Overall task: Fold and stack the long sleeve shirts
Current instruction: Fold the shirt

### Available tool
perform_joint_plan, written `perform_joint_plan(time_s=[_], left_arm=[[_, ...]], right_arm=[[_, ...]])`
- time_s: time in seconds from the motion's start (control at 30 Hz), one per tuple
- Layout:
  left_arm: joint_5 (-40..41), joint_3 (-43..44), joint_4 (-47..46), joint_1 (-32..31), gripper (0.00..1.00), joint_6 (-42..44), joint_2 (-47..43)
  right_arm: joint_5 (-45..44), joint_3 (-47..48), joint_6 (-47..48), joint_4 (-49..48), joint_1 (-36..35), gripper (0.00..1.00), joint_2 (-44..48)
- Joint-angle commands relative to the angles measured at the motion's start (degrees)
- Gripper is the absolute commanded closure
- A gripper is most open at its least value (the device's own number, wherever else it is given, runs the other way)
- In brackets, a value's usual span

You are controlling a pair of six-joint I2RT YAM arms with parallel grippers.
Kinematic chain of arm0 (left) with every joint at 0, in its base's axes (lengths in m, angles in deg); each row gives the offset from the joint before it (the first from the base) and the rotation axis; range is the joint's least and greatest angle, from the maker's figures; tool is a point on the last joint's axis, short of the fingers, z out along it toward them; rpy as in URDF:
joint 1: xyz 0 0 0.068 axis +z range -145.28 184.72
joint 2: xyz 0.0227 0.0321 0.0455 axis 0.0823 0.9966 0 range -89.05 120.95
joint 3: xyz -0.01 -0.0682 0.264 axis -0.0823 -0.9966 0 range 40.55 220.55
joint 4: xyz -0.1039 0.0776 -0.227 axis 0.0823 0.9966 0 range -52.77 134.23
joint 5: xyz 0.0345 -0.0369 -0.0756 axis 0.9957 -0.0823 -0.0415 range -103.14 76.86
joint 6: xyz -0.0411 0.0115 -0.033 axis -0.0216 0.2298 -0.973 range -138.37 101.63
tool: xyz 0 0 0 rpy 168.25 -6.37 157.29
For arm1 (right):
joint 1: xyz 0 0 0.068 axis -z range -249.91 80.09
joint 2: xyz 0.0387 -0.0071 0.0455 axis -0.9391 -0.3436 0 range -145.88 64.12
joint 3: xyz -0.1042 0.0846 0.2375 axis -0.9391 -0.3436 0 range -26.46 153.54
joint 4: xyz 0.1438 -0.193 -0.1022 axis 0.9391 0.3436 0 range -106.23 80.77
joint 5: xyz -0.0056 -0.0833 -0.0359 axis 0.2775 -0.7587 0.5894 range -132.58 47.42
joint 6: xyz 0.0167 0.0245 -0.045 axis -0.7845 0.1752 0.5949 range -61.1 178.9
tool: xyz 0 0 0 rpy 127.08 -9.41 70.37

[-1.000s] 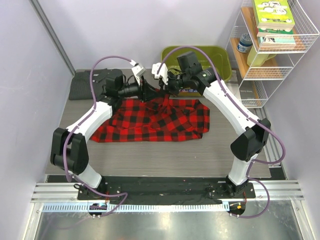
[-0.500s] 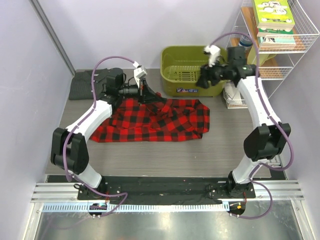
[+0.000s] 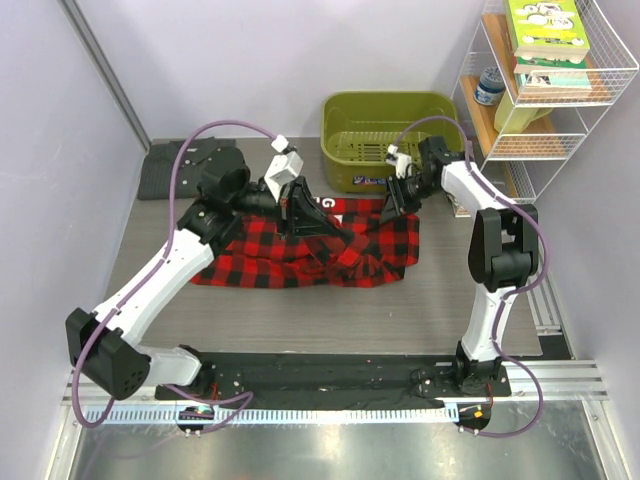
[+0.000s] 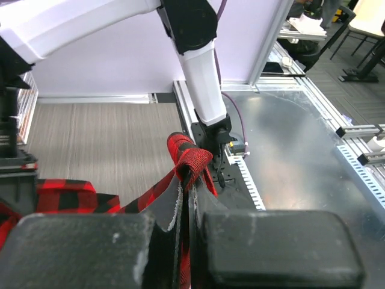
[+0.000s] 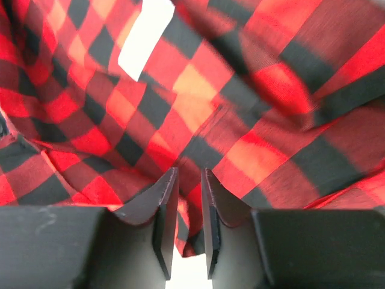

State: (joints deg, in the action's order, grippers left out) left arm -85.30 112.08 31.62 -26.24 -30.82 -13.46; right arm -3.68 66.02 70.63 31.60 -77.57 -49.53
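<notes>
The red-and-black plaid shirt (image 3: 300, 250) lies rumpled across the middle of the table. My left gripper (image 3: 340, 233) is over its middle, shut on a raised fold of plaid (image 4: 191, 161) that sticks out past the fingertips in the left wrist view. My right gripper (image 3: 393, 200) is at the shirt's back right edge. In the right wrist view, plaid cloth (image 5: 198, 108) fills the frame and lies beyond the nearly closed fingers (image 5: 167, 198), with none between them. The dark grey shirt (image 3: 175, 168) lies bunched at the back left corner, away from both grippers.
A green basket (image 3: 390, 128) stands just behind the shirt's back edge. A white wire shelf (image 3: 545, 100) with books and a jar stands at the back right. Pale lavender walls close in left and back. A metal rail (image 3: 330, 410) runs along the front.
My right gripper came down from beside the basket onto the shirt's back right edge. My left gripper moved right and forward, closed on a fold of plaid and lifted it from the shirt, which is now bunched.
</notes>
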Motion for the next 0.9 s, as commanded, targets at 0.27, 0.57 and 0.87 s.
perform_joint_plan(time_s=[0.27,0.57,0.87], left_arm=[[11.51,-5.61,-3.53,0.37,1.0,-0.39,-1.33],[12.13,-1.83,-18.8,5.12,1.0,-9.85,8.42],[9.32,-0.07,-25.93,6.18,0.99,-16.02,15.37]], right_arm=[[2.42,-13.9,12.0,12.72,-2.89,0.82,4.05],[0.39,-21.11,17.45,15.62,-1.92,0.87,6.59],[6.79,-20.0,18.95,14.4,0.97,0.68,15.1]])
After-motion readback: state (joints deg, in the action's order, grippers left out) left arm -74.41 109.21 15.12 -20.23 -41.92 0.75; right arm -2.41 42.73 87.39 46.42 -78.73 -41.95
